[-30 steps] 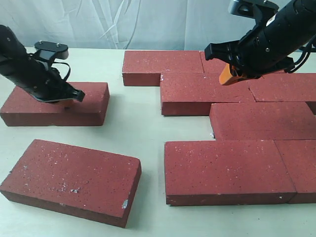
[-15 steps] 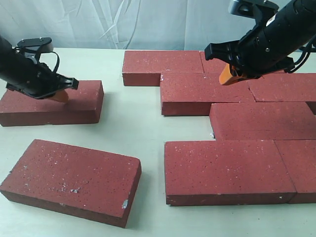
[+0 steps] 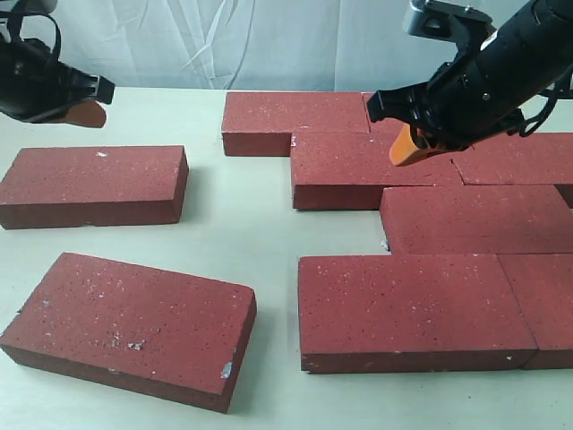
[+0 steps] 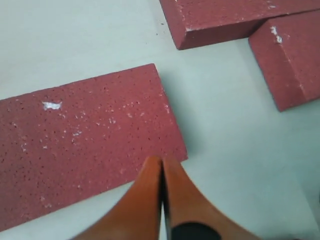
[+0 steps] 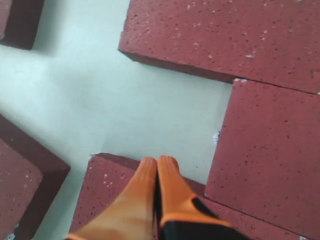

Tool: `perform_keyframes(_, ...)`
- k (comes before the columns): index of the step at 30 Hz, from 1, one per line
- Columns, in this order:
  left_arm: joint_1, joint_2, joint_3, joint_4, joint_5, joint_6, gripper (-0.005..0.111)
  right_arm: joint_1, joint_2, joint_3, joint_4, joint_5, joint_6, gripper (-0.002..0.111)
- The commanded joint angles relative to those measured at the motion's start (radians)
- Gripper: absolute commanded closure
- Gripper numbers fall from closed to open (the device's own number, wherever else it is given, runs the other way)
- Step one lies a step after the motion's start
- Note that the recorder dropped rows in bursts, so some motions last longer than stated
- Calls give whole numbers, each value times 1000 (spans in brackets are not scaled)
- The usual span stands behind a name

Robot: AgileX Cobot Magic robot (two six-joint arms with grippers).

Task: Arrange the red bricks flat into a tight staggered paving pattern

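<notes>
Pale cream table [image 3: 242, 233]; wrinkled white sheet [image 3: 224, 45] hung behind far edge.

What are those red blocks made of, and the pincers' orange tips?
The red bricks: probably fired clay or concrete; matte, gritty, pitted, white-flecked, chipped corners. Tips of the left pincer and right pincer: smooth orange, likely plastic or rubber; unclear which.

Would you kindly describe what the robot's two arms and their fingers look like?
Both arms are black and bulky. The left gripper and the right gripper each end in smooth, tapered orange fingers with black bases. Thin black cables loop beside each wrist, and a grey camera block sits on the right arm.
</notes>
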Motion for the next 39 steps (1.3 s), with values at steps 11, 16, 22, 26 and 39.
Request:
perform_keyframes(11, 1, -13, 26, 568, 78, -498, 107, 299, 25, 5, 38, 2, -273, 109)
perform_keyframes(16, 1, -11, 51, 566, 78, -498, 107, 423, 89, 1, 59, -37, -391, 109)
perform_keyframes(22, 8, 7, 51, 594, 85, -498, 107, 549, 183, -83, 66, 26, -446, 109)
perform_keyframes(26, 49, 54, 51, 589, 145, -498, 107, 616, 227, -105, 66, 60, -446, 109)
perform_keyframes(39, 110, 115, 37, 574, 234, -471, 107, 768, 276, -105, 62, 74, -446, 109)
